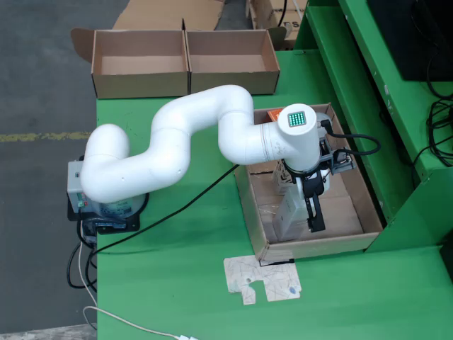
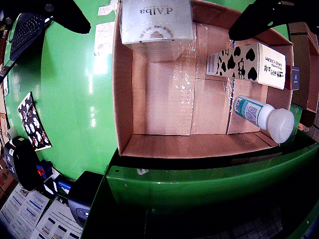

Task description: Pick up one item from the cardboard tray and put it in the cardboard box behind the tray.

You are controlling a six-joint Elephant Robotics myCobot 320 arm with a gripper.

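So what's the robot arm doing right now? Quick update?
Gripper open over cardboard tray. d'alba box between fingers, not gripped. Nothing blocking.

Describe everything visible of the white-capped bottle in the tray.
The bottle stands upright on the floor of the cardboard tray, near a corner in the wrist view. Its wide white cap points up; the body carries a teal and white printed label too small to read. It looks plastic. The tool is not touching it.

Glossy white tubular arm point(image 1: 177, 142), green square display point(image 1: 297, 118), black hand point(image 1: 315, 212).
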